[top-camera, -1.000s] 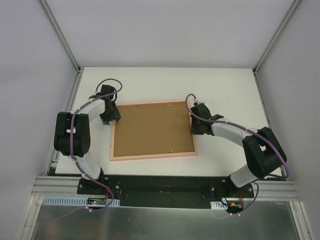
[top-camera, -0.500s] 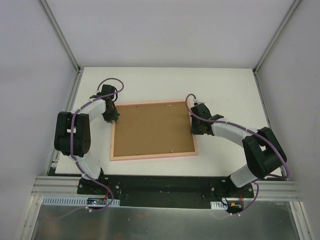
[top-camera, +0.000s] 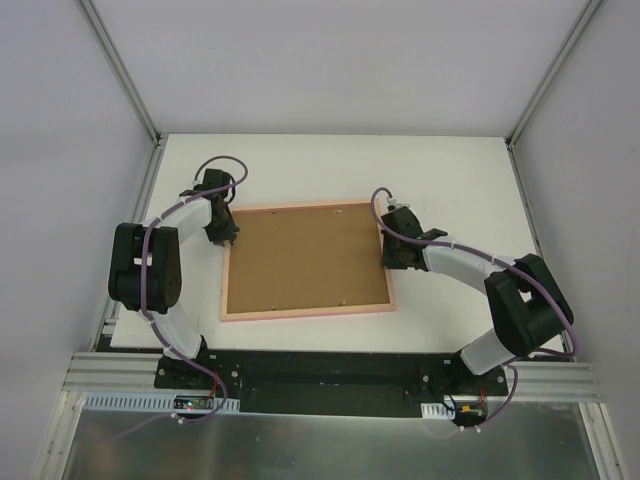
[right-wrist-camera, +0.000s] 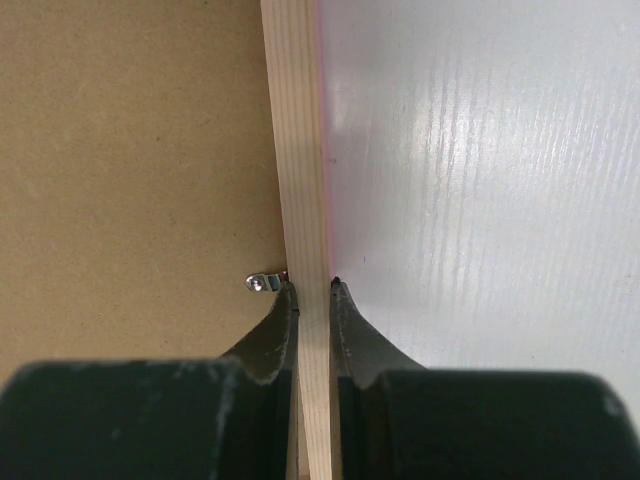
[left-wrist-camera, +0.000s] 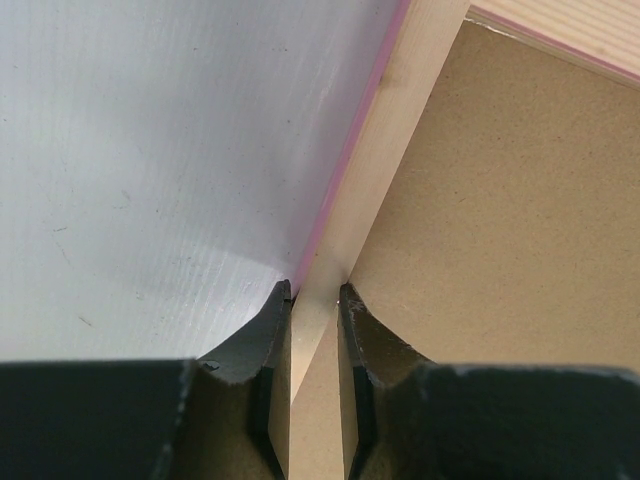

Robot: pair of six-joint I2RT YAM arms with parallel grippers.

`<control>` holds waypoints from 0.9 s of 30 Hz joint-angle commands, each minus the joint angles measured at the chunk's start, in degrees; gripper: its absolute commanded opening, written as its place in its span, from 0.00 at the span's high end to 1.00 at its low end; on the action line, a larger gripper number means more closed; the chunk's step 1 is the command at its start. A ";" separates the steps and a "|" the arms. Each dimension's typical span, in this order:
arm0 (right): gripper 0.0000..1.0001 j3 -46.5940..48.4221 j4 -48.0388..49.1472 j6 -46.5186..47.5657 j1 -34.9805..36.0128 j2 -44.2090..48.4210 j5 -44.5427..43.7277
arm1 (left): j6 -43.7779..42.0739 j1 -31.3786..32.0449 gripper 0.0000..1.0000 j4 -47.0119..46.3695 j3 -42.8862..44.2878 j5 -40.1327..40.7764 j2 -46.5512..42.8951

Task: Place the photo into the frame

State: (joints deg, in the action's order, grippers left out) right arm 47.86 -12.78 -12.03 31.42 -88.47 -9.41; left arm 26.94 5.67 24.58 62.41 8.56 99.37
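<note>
The frame (top-camera: pixel 308 312) lies back side up on the white table, its salmon-pink border around the brown backing board (top-camera: pixel 305 258). The photo is not in view. My left gripper (top-camera: pixel 229 238) is at the frame's left rail near the far corner. In the left wrist view its jaws (left-wrist-camera: pixel 315 292) are shut on the pale wooden rail (left-wrist-camera: pixel 385 160). My right gripper (top-camera: pixel 389 256) is at the right rail. In the right wrist view its jaws (right-wrist-camera: pixel 310 286) are shut on that rail (right-wrist-camera: pixel 295 130), beside a small metal tab (right-wrist-camera: pixel 260 283) on the backing board (right-wrist-camera: pixel 130 150).
The white table (top-camera: pixel 450 180) runs out behind and to both sides of the frame. Grey walls with metal posts close in the back and sides. The black base rail (top-camera: pixel 330 370) of the arms lies along the near edge.
My left gripper has closed on the frame's left rail. The frame and my right arm have not visibly moved.
</note>
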 commanded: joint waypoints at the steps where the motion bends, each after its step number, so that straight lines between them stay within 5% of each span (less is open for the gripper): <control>1: 0.96 -0.13 -1.46 -2.29 -0.13 0.14 -0.87 | 1.10 -0.05 0.87 3.72 0.69 1.99 -0.41; 9: 0.96 -0.66 -1.11 -3.08 -0.22 0.31 -1.31 | -0.31 -0.13 0.64 4.60 3.32 1.55 -3.48; 16: 0.96 -1.27 -0.76 -4.22 -0.31 1.10 -1.66 | 4.34 -0.13 0.56 9.78 5.27 6.56 -10.50; 27: 0.69 0.83 -2.34 -4.58 -0.31 7.07 -1.31 | 22.44 7.23 0.54 11.01 -9.41 5.77 -29.05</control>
State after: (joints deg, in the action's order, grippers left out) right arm 46.96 -13.89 -15.38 31.38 -86.11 -9.63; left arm 40.36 8.10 32.99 56.66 12.99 73.63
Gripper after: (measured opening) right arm 0.271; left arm 0.462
